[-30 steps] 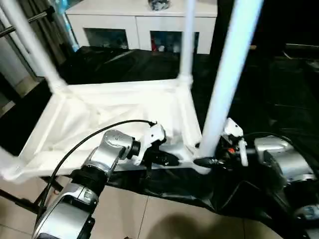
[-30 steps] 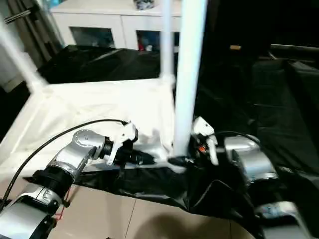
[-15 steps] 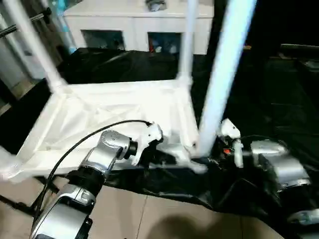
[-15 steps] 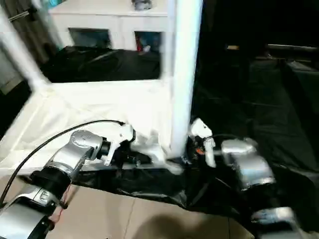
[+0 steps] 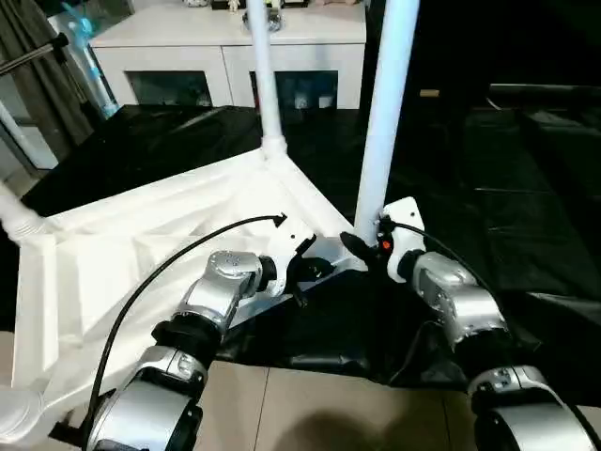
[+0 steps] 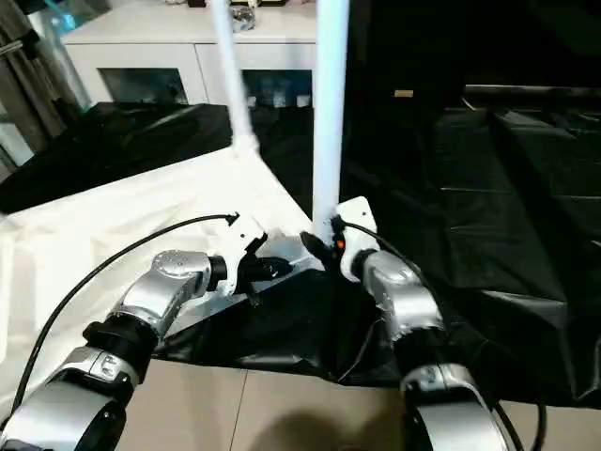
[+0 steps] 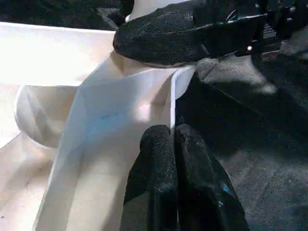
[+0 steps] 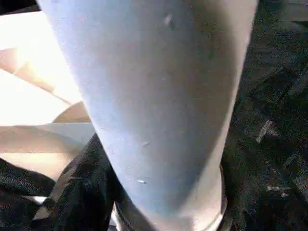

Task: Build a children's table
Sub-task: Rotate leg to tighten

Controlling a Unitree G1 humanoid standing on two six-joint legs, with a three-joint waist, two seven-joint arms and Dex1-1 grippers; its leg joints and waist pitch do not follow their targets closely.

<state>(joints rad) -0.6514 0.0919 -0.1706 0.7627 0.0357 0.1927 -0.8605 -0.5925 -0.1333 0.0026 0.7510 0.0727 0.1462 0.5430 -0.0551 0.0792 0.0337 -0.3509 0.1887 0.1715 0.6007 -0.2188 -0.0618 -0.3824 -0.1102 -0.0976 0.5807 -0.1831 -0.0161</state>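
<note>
White tabletop (image 5: pixel 141 254), white legs (image 5: pixel 380 141); black sheet over the work table; white cabinet (image 5: pixel 225 47).

White leg (image 8: pixel 159 106), apparently socketed.

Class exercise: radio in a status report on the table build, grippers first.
Left gripper shut, at tabletop rim. Right gripper clamped round near leg at its corner socket. Far leg upright. Nothing in the way.

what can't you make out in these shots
- Tops of the near leg and far leg: cut off by the head views' upper edge.
- Near leg's seat in its socket: hidden by the right gripper.
- Cabinet contents: too small.
- Tabletop left corner: cut off.
</note>
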